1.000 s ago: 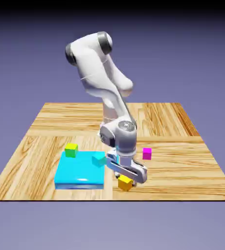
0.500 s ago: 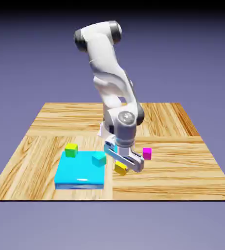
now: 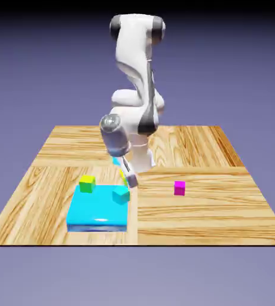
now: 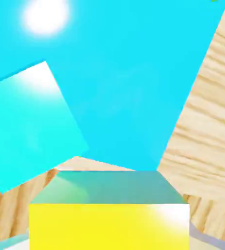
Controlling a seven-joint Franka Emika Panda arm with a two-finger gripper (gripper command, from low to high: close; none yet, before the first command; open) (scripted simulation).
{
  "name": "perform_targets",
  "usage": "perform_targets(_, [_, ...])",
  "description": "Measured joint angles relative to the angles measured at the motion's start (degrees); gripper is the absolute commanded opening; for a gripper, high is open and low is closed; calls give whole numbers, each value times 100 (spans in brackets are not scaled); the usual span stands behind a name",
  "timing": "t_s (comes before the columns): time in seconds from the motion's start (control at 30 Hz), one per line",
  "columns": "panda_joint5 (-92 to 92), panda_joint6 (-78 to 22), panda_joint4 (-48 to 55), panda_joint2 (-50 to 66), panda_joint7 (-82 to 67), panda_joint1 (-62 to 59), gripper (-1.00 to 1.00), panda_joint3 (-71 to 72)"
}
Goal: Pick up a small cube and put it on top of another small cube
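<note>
Small yellow cube (image 4: 109, 227) pinched in my gripper (image 3: 128, 182), bottom of hand view; left: stacking it on small teal cube (image 4: 33, 129), mid-left

Backdrop: plain blue-violet, filling the space behind and around the table, with no seam that I can see
Upper edge: the backdrop darkens to black along the top of the exterior view
Near side: paler grey-violet in front of the table
Table (image 3: 223, 209): a flat wooden top, its near edge a thin dark line
Wood: light tan with wavy brown grain, laid in panels; the far right side shows a redder brown
Seams: one runs from left to right, another from near to far
Light: bright, perhaps from overhead, though its source is out of view
</note>
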Motion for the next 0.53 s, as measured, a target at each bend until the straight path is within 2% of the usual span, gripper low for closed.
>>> perform_targets(0.17, [-244,790,-430,-930,892,-988,-100,-474])
perform_targets(0.23, [-256,830,-451,-979,973,-1030,-100,-496])
perform_targets(0.4, [-303,2075,-669,48,1018,-1028,-100,-448])
perform_targets(0.43, [-310,2265,-703,206,1025,-1027,100,-441])
perform_targets(0.53, [-302,2011,-659,1,1017,-1028,100,-450])
